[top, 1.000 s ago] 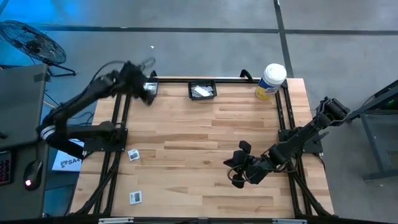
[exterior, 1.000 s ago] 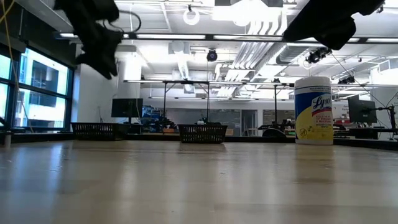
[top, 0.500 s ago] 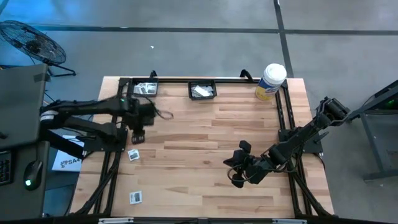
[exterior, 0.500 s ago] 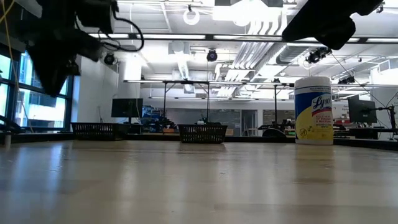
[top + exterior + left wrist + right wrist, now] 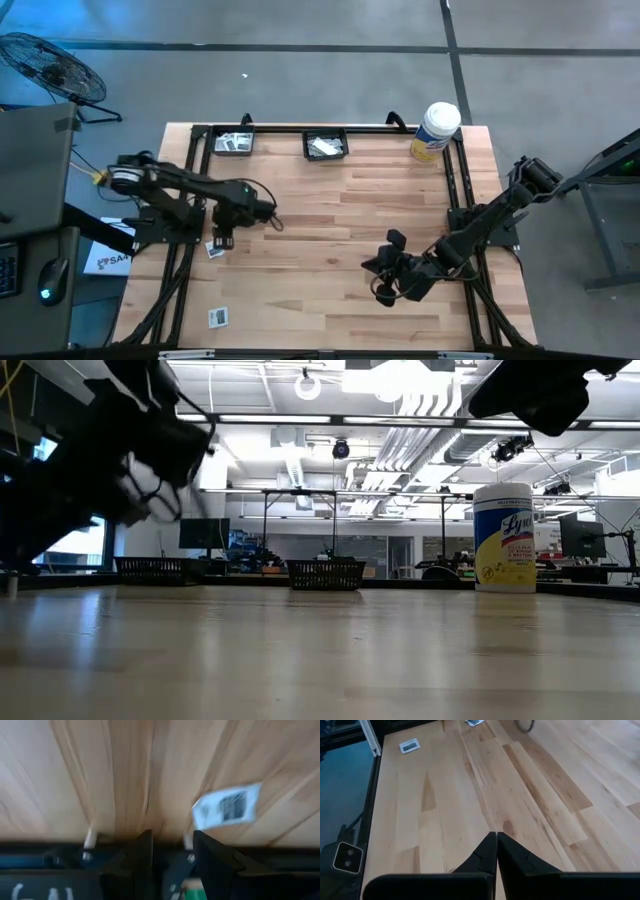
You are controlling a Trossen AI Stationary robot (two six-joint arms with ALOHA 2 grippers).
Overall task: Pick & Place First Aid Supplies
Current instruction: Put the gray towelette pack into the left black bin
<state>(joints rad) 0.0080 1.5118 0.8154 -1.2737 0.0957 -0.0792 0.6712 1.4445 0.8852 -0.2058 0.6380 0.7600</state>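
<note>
Starting at the near left corner of the surface [image 5: 330,220], I see one square packet [image 5: 218,318]. A second packet [image 5: 214,249] lies farther along the left edge, under my released left claw [image 5: 222,240]. My right claw [image 5: 378,291] waits clenched and empty just right of the middle, toward the front, and two black trays [image 5: 325,146] at the far edge hold more packets.

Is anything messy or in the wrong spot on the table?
Two square packets lie loose on the wood near the table's left edge, while others sit in the two black trays at the back. The left gripper hangs open right by the farther loose packet. Nothing looks spilled or broken.
</note>
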